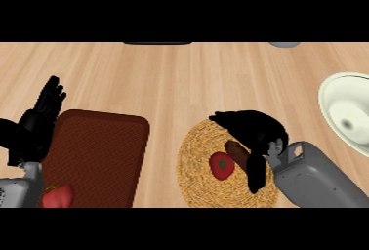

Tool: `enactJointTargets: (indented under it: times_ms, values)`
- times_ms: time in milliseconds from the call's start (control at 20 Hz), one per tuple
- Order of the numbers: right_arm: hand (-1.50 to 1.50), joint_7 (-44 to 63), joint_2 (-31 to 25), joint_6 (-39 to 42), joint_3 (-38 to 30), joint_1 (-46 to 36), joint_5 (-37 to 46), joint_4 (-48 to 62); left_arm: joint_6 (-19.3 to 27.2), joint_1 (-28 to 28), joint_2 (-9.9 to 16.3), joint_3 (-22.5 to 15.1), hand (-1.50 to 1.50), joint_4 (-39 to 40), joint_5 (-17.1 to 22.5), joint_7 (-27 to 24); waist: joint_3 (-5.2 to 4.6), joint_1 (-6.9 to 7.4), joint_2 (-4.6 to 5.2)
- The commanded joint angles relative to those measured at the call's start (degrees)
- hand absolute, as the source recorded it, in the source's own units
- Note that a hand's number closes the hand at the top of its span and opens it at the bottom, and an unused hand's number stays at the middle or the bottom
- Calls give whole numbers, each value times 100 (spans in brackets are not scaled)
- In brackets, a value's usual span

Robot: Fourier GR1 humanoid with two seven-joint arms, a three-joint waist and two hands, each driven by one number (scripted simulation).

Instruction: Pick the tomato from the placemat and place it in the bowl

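Head view, my right hand (252, 131) over the round woven placemat (198, 171) – fingers curled down beside the tomato (221, 165), not closed on it – left hand (39, 119) open at the edge

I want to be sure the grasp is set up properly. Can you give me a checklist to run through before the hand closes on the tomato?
1. Tomato on the round woven placemat: ok.
2. Right hand over the tomato: ok, just above and right of it.
3. Right hand's fingers around tomato: not ok, not yet closed on it.
4. Bowl in view at the right edge: ok.
5. Left hand out of the way: ok, resting open at the left edge.
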Motion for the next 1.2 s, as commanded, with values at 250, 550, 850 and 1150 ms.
enactJointTargets:
  times_ms: [250, 550, 850, 1150]
  values:
    - [-150, -802, 289, -880, 524, 314, 1833, 131, -241, -48, -1, 353, 0, 17, 22, 49, 3, -9, 0]
    - [-150, -1577, 144, -743, 151, 760, 2035, 528, -462, 175, -70, 473, 0, -168, -38, 52, 3, -18, -5]
    - [-150, -1474, 523, -634, 283, 1254, 2627, 266, -541, -28, -200, 603, 0, 75, -298, 16, 2, -37, -6]
    - [-150, -1899, 776, -954, 35, 1366, 3061, 747, -773, -165, -303, 778, 0, 375, -306, -159, 1, -39, 0]
